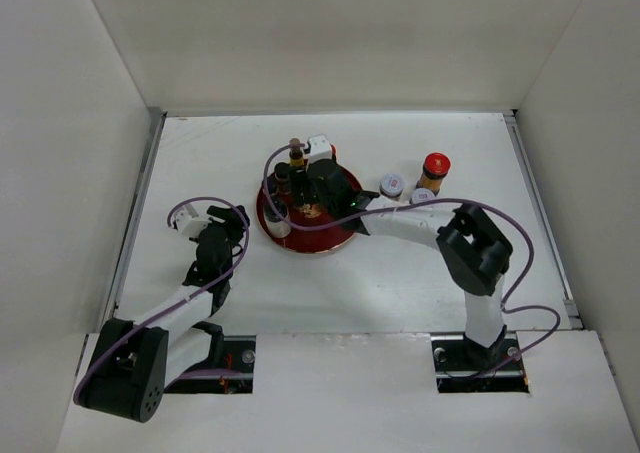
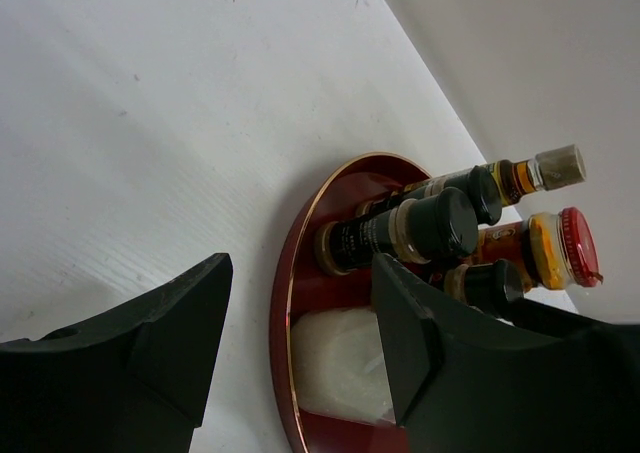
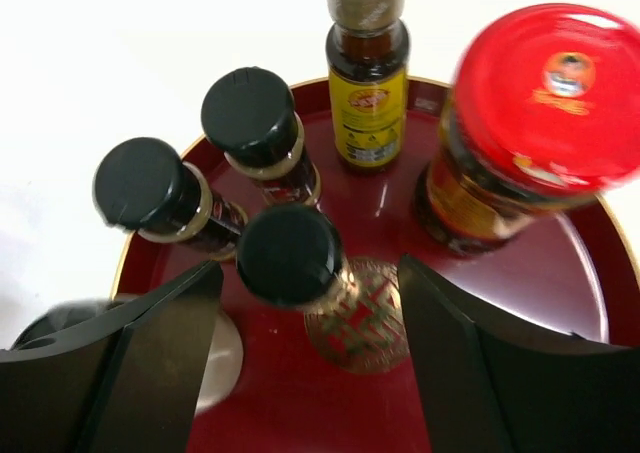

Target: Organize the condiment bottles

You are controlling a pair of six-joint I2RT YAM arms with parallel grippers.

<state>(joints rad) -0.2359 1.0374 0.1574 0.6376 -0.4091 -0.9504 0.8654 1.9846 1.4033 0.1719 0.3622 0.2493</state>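
On the dark-red tray [image 1: 322,245] stand three black-capped bottles, a yellow-labelled bottle [image 3: 368,113] and a red-lidded jar [image 3: 520,123]. My right gripper [image 3: 310,268] hangs open over the tray. One black-capped bottle [image 3: 290,253] stands upright between its fingers, by the gold emblem [image 3: 365,323], with a gap on each side. A jar with a white lower part sits at the tray's left edge. Off the tray to the right stand a second red-lidded jar [image 1: 435,168] and two white-lidded jars [image 1: 392,185]. My left gripper [image 2: 300,273] is open and empty, low beside the tray's left rim [image 2: 285,303].
White walls close the table on three sides. The right arm's forearm [image 1: 420,223] stretches across from the right, just in front of the jars off the tray. Bare table lies in front of the tray and at the far back.
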